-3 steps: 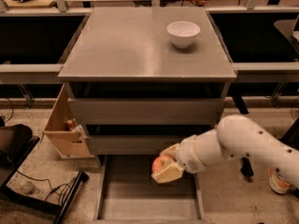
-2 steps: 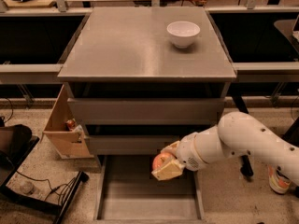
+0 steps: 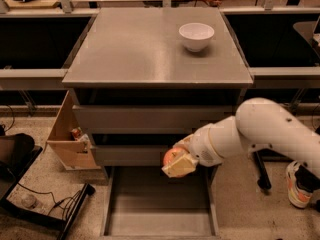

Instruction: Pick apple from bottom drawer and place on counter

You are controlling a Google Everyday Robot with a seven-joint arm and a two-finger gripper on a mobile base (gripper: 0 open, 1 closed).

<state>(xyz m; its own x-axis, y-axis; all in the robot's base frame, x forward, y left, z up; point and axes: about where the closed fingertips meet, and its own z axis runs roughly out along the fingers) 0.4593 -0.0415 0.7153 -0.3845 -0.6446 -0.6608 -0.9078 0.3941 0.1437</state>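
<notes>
The gripper (image 3: 176,161) is shut on the apple (image 3: 171,155), a small red one with an orange-yellow blush, and holds it in the air above the back of the open bottom drawer (image 3: 155,204), in front of the middle drawer's face. The white arm reaches in from the right. The grey counter (image 3: 140,49) lies above, well higher than the apple.
A white bowl (image 3: 196,35) stands on the counter's back right. A light wooden box (image 3: 67,139) sits left of the cabinet. Cables and a dark base (image 3: 35,199) lie on the floor at the left. A shoe (image 3: 299,184) shows at the right.
The gripper with the apple has risen a little; the apple remains held above the drawer.
</notes>
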